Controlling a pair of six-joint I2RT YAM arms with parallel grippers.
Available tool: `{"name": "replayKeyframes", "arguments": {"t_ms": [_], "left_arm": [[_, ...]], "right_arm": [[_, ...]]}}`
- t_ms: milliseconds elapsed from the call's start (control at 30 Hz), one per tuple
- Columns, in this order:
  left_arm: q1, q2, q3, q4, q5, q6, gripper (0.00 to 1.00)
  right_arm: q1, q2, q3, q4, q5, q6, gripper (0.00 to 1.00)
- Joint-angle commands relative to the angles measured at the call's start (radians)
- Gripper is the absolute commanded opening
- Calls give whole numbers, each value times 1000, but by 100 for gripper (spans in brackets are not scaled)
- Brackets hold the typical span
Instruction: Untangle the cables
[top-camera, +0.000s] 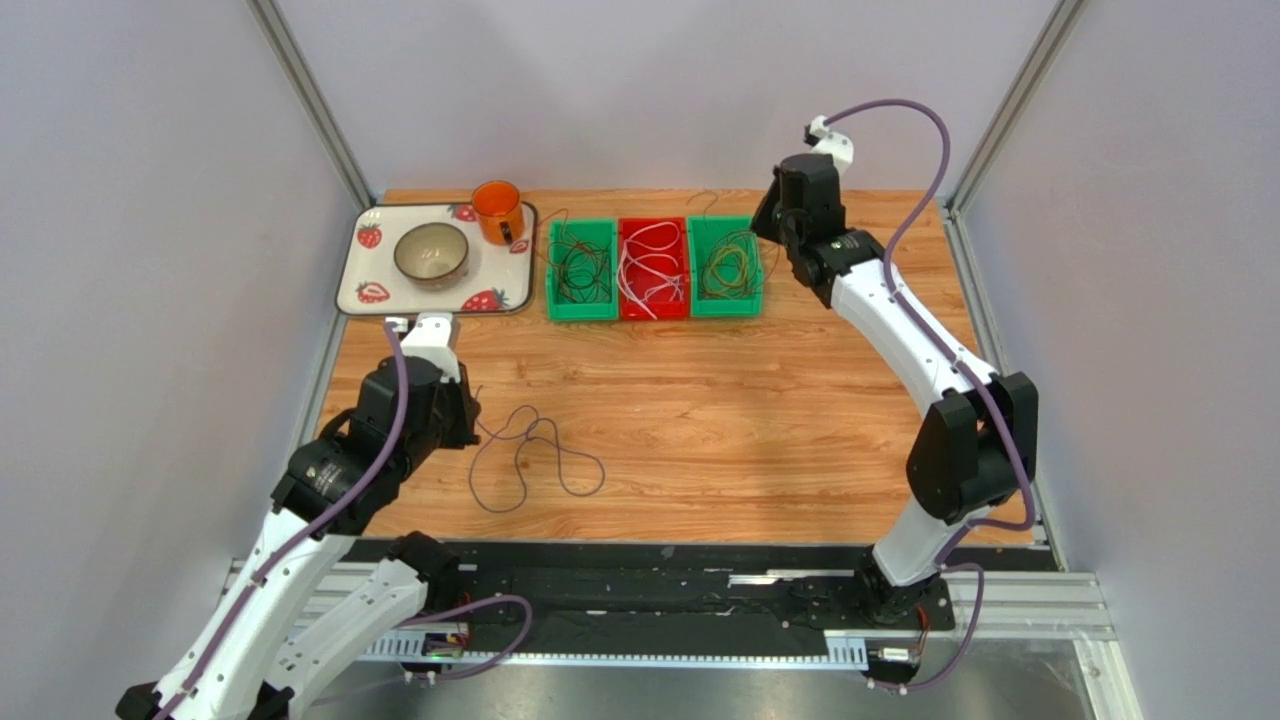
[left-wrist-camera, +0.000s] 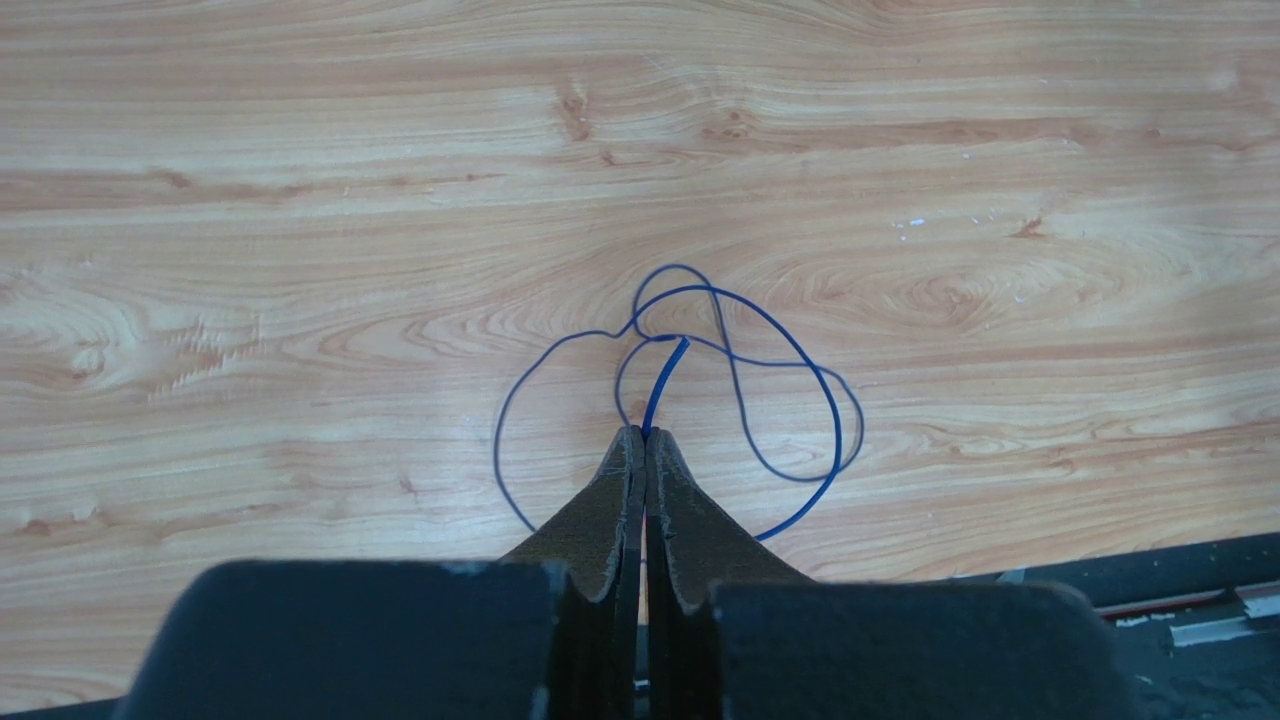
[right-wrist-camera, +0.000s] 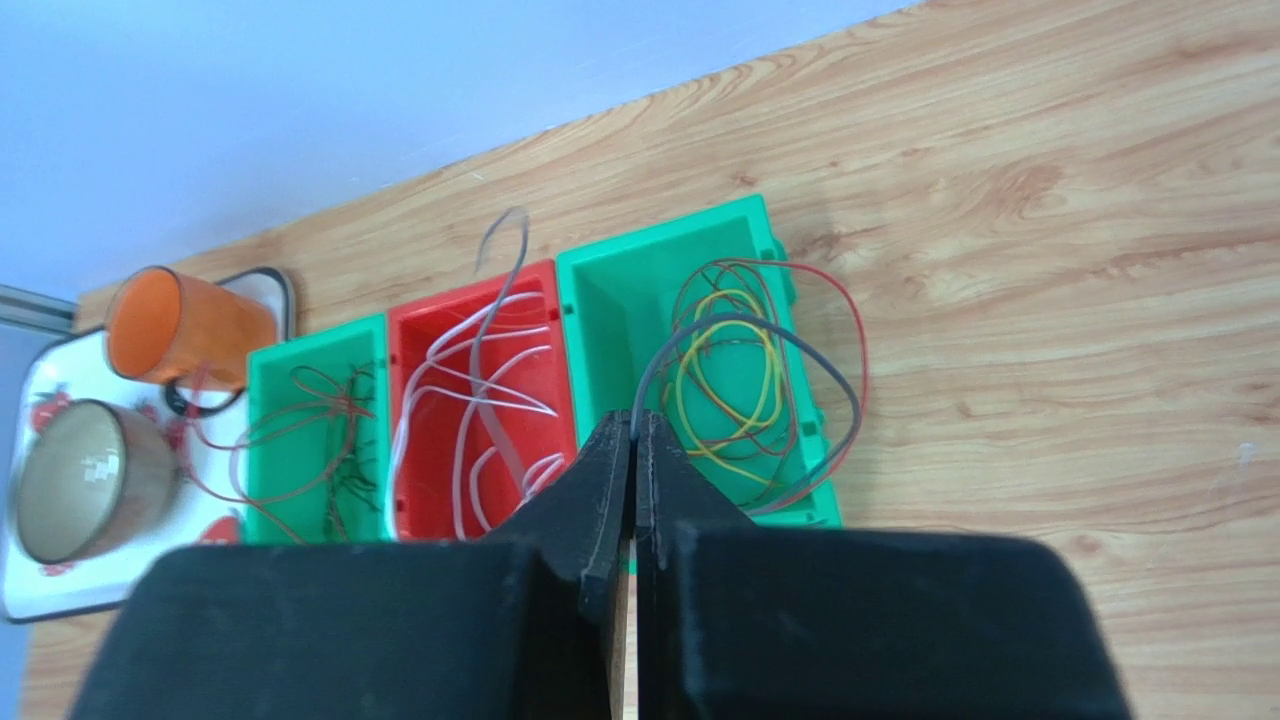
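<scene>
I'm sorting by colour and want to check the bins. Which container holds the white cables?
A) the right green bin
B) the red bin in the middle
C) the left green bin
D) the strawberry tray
B: the white cables loop inside the red bin, the middle one of the three.

Wooden table (top-camera: 751, 420), tray (top-camera: 505, 270), three bins (top-camera: 654, 225), looped cable (left-wrist-camera: 498, 450)

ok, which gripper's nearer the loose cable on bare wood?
Left: left gripper pinches the loose cable; right gripper is far off, pinching a dark cable over the bins.
</scene>
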Motion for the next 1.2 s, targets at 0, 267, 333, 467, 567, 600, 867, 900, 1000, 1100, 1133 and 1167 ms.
{"name": "replayKeyframes", "arguments": {"t_ms": [0,267,333,467,567,600,867,900,1000,1100,1133,1167], "left_arm": [[-2,-7,1,15,-6,-11,0],[-2,-10,1,15,-7,-13,0],[-1,-13,1,13,-9,-14,0],[-2,-13,-1,15,-3,-13,0],[-2,-10,-1,18,2,-8,0],[-2,-12,-1,18,2,-8,0],[-2,-16,-1,16,-7,-13,0],[-2,-15,-1,16,-6,-11,0],[-2,-15,-2,16,-4,-11,0],[-2,-13,-1,16,-6,-11,0],[-2,-13,-1,15,-6,-11,0],[-2,-15,-1,15,-7,-13,0]], "right_arm": [[61,-142,-95,195,76,-87,0],[63,29,87,-5,111,-76,0],[63,37,110,-19,174,-88,0],[76,117,233,-150,271,-165,0],[81,146,247,-154,245,-179,0],[81,149,246,-148,225,-177,0],[81,180,247,-117,197,-165,0],[83,183,255,-117,205,-168,0],[84,206,291,-137,197,-177,0],[86,235,340,-172,170,-177,0],[87,238,351,-189,167,-176,0],[95,244,362,-198,159,-176,0]]}}
